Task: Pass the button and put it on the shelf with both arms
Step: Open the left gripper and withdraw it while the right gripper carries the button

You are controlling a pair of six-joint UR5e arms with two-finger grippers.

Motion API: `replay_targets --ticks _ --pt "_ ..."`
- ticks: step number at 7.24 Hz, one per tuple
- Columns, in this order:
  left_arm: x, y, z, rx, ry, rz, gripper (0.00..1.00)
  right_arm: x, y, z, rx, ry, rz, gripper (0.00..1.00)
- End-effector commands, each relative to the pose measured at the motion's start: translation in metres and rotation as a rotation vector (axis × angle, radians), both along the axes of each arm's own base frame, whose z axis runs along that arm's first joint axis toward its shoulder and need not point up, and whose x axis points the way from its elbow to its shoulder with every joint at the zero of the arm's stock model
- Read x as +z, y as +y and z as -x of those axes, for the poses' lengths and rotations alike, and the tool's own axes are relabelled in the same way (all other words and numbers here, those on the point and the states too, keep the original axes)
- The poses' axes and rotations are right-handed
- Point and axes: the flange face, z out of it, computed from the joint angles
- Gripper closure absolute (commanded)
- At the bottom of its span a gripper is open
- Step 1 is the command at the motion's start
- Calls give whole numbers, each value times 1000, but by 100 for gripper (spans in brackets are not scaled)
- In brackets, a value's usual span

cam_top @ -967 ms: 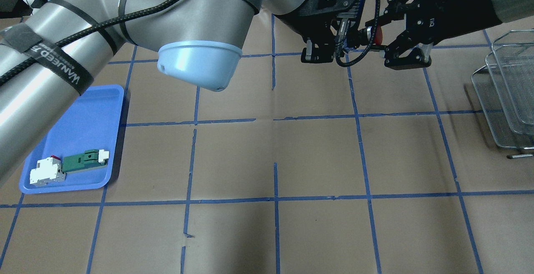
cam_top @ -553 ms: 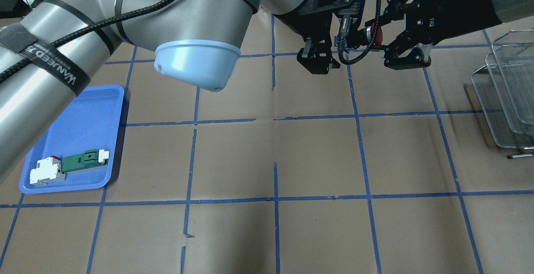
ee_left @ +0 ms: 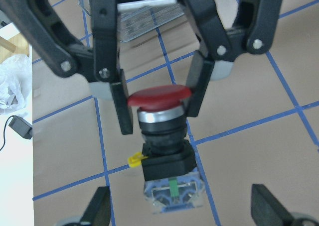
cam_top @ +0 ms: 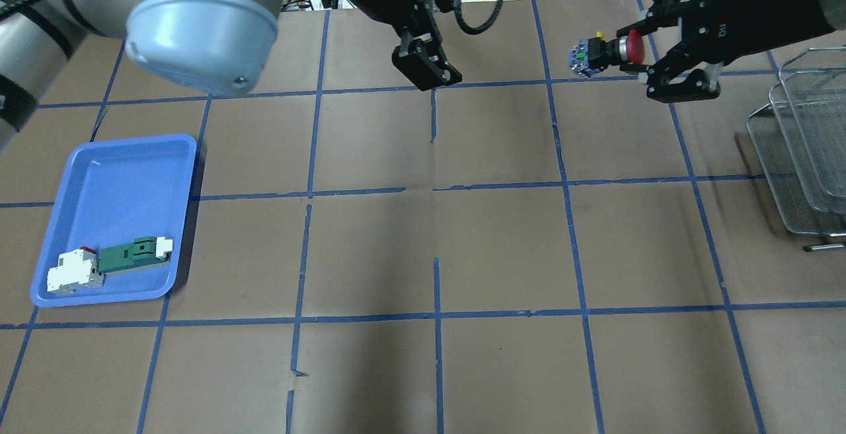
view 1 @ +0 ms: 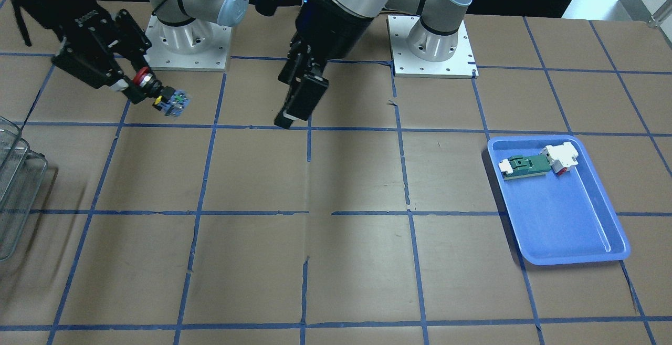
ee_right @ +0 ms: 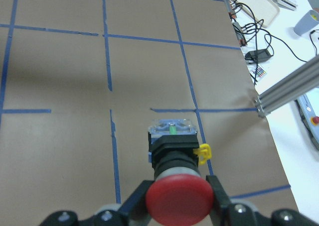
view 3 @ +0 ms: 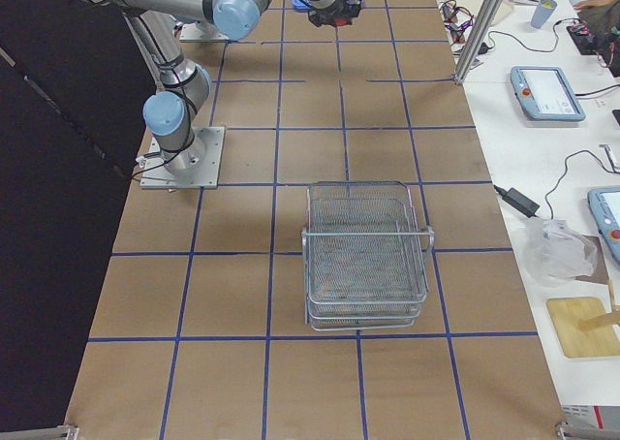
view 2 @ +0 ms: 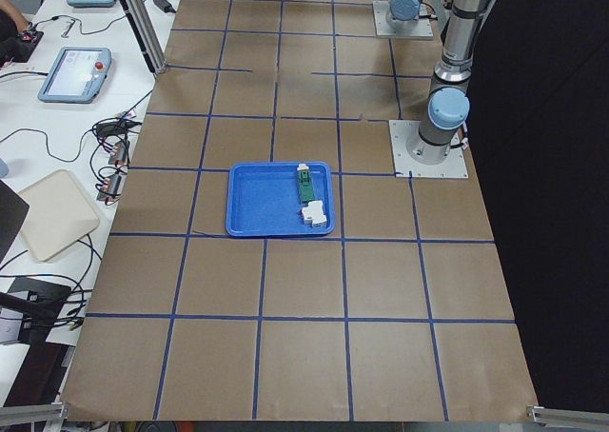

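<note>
The button (cam_top: 626,47), red cap on a black body, is held in the air by my right gripper (cam_top: 640,59), which is shut on it just under the cap. The same hold shows in the front view (view 1: 143,79), the right wrist view (ee_right: 178,200) and the left wrist view (ee_left: 159,96). My left gripper (cam_top: 426,67) is open and empty, well to the left of the button. Its fingertips (ee_left: 97,212) stand wide apart. The wire shelf (cam_top: 803,150) stands at the table's right edge, to the right of the right gripper and lower in the overhead view.
A blue tray (cam_top: 125,183) at the left holds a green-and-white flat part (cam_top: 135,254) and a white block with red (cam_top: 74,271). The table is brown paper with a blue tape grid. The shelf also shows in the right side view (view 3: 366,256).
My left gripper has let go of the button, opened, and drawn back to the left. My right gripper has kept the button and shifted slightly right.
</note>
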Motion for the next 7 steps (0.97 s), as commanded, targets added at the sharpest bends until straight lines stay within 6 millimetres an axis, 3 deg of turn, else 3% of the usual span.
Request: replay_targets --ticks 1,2,3,4,5,6,7 --pt "-5 -19 -66 351 -44 -147 0 -38 -27 98 -100 65 -48 100" --pt "-6 -22 -86 514 -115 -158 0 -48 -36 145 -111 160 -73 100" --pt "-10 -14 -102 648 -202 -153 0 -41 -49 190 -110 264 -70 100" --pt "-20 -6 -106 790 -186 -197 0 -50 -66 244 -79 329 -82 100" --pt "-38 0 -111 1004 -159 -289 0 -58 -70 305 -78 385 -104 100" --pt "-39 9 -116 1165 -102 -300 0 -78 -79 338 -80 432 -173 100" --pt "-27 21 -131 1241 -100 -295 0 -82 -80 348 -81 482 -221 100"
